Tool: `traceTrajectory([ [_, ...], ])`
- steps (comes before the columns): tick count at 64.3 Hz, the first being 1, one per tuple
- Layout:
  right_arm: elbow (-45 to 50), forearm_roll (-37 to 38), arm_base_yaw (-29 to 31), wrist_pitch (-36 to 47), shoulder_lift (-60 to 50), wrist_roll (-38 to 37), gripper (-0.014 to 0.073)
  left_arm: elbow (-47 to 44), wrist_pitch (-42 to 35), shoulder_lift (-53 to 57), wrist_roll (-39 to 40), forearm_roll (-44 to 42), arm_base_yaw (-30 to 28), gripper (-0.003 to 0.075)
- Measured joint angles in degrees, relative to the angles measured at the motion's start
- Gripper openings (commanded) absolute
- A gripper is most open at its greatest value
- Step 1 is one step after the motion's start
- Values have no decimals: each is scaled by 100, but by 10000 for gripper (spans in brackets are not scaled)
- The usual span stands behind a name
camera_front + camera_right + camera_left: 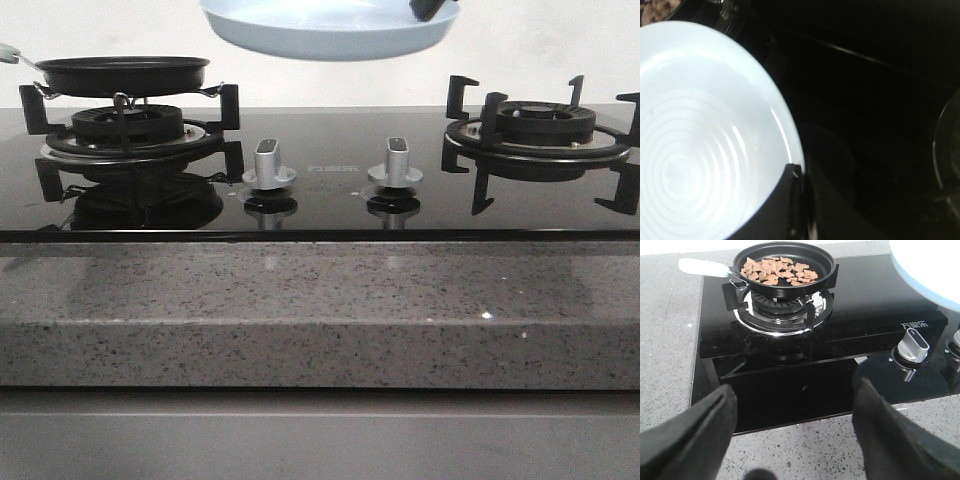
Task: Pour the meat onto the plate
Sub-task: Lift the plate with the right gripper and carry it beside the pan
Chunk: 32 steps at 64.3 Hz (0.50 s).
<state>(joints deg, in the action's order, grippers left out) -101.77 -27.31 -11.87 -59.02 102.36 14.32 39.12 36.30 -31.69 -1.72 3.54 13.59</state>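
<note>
Sitting in pan (pixel 785 265): meat (pixel 777 270); plate (pixel 700 140) bare.

Glossy plate (pixel 330 30), glassy black hob (pixel 330 195), speckled stone counter (pixel 320 310).

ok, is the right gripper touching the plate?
Touching. Right wrist view shows the right gripper with its fingers clamped on the plate rim.

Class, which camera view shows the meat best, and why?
The left wrist view: the meat lies plainly in the black pan. From the front, the pan's rim hides it. The right wrist view shows only a blurred corner patch.
</note>
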Motion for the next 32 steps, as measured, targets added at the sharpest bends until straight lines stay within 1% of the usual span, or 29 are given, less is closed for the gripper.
traceTrajectory([
  [11, 1193, -124, -205, 531, -636, 280, -105, 0, 0, 0, 0, 0, 0, 492],
  [18, 1847, -169, -278, 842, -886, 314, -105, 0, 0, 0, 0, 0, 0, 492],
  [32, 2621, -169, -284, 1282, -918, 321, -105, 0, 0, 0, 0, 0, 0, 492],
])
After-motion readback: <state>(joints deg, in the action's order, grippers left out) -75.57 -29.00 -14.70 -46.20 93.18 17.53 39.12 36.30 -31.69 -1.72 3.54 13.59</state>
